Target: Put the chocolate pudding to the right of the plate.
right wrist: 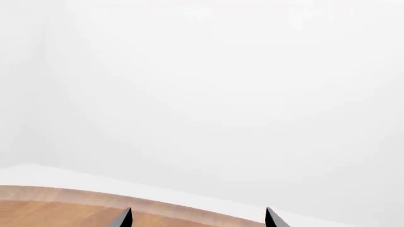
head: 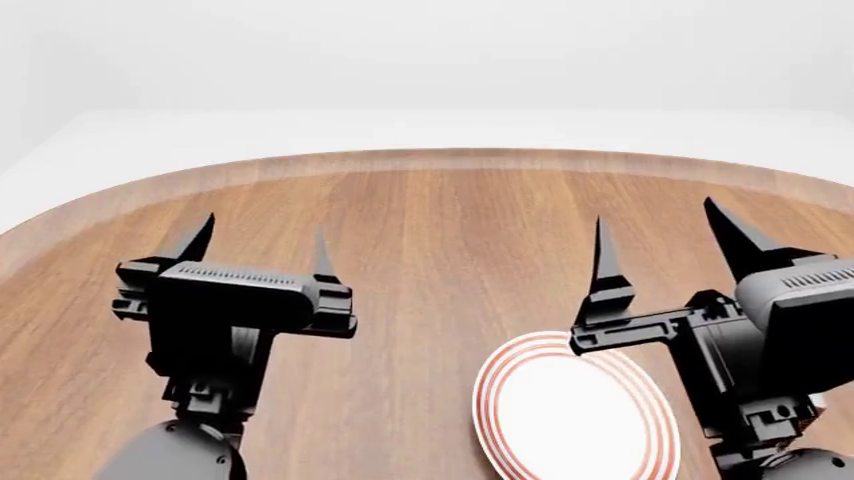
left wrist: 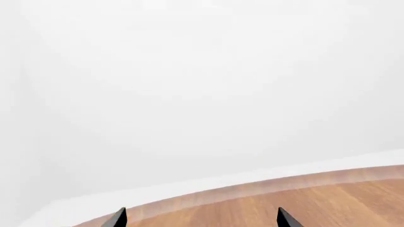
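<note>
The plate (head: 574,410), white with red rings round its rim, lies on the wooden table near the front, partly under my right arm. The chocolate pudding is partly in view at the right edge of the head view, mostly hidden behind my right gripper. My left gripper (head: 260,240) hovers over the table's left half, open, its two dark fingertips wide apart with nothing between them. My right gripper (head: 661,230) stands open above and just beyond the plate, also holding nothing. In the left wrist view only the fingertips (left wrist: 117,218) show against table and wall. The right wrist view shows the same for its fingertips (right wrist: 124,218).
The round wooden table (head: 427,220) curves away to a far edge, with a pale floor and white wall behind it. Both wrist views show that far edge (left wrist: 252,189) (right wrist: 94,198) and blank white wall.
</note>
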You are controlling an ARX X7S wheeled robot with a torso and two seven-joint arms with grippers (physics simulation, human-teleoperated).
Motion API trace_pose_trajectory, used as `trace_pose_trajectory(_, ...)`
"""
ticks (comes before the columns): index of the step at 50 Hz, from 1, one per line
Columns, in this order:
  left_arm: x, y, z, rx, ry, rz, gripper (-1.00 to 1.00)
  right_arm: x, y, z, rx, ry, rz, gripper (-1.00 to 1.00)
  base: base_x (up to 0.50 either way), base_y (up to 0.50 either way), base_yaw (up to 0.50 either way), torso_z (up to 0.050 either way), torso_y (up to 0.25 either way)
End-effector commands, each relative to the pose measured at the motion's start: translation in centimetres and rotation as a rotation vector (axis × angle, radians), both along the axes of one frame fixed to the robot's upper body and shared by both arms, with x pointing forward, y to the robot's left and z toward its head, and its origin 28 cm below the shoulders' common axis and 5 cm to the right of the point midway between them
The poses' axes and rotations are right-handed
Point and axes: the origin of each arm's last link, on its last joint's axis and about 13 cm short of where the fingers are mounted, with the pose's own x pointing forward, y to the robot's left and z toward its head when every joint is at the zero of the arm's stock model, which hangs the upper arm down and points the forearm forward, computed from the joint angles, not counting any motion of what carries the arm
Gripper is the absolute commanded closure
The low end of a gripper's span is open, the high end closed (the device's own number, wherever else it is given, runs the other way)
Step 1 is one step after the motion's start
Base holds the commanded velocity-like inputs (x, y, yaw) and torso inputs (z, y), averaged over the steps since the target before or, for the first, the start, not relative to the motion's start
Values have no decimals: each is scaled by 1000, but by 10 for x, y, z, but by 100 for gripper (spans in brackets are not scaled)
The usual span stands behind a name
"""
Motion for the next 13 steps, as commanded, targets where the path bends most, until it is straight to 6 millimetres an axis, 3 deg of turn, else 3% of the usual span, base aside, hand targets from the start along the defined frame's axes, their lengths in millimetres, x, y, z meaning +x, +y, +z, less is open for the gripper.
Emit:
trace_pose_trajectory(1,-4,-2,21,17,-71,-1,-100,8,9,13,-21,-28,34,-100,0,0,0,0,0)
trace_pose_trajectory(13,-8,-2,35,22,-109,-8,-100,4,12,25,-32,-66,46,-100,0,0,0,0,0)
